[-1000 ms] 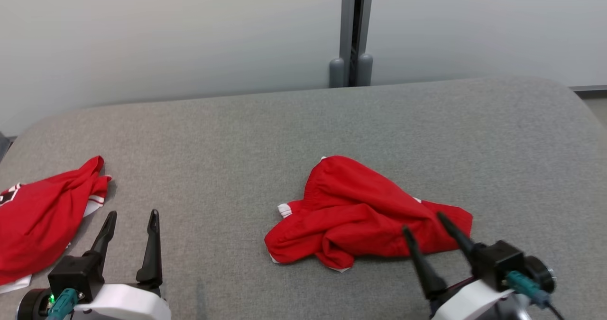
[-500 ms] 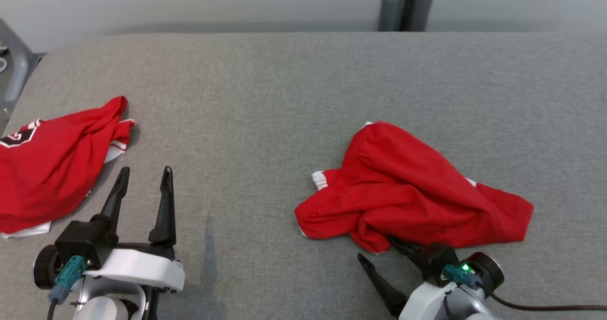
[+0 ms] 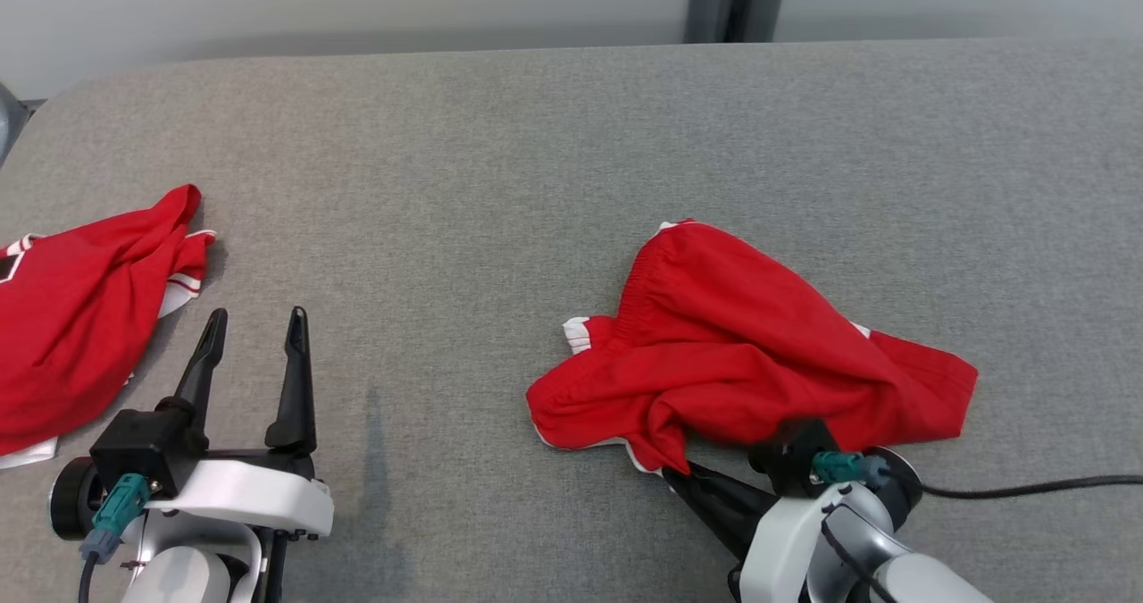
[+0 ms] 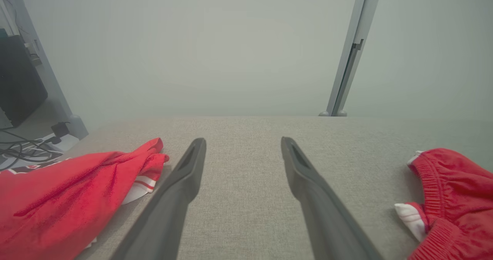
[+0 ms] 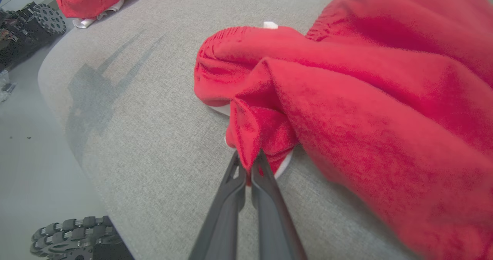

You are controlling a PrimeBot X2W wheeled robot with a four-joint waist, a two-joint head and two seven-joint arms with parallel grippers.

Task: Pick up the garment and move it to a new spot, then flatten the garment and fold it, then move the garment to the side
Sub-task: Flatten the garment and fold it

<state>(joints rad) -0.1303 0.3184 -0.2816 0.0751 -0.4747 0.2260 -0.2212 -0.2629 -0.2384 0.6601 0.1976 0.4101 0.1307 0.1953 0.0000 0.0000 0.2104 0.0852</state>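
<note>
We see a second crumpled red garment with white trim (image 3: 71, 317) at 9 o'clock on the grey fabric-covered table (image 3: 500, 183), well apart from our work. A grey post (image 3: 737, 0) stands beyond the far edge at 12 o'clock, and a black cable (image 3: 1027, 487) trails off at 4 o'clock. Nothing lies between the two garments. The crumpled red shorts-like garment (image 3: 750, 362) sits right of centre, its long axis running roughly 9 to 3 o'clock and its gathered waistband facing 10 o'clock. Our right gripper (image 5: 248, 160) lies low at 5 o'clock, fingers aimed toward 10 o'clock and pinched together on a fold of its near edge. Our left gripper (image 3: 254, 326) at 7 o'clock points to 12, spread wide, holding nothing
</note>
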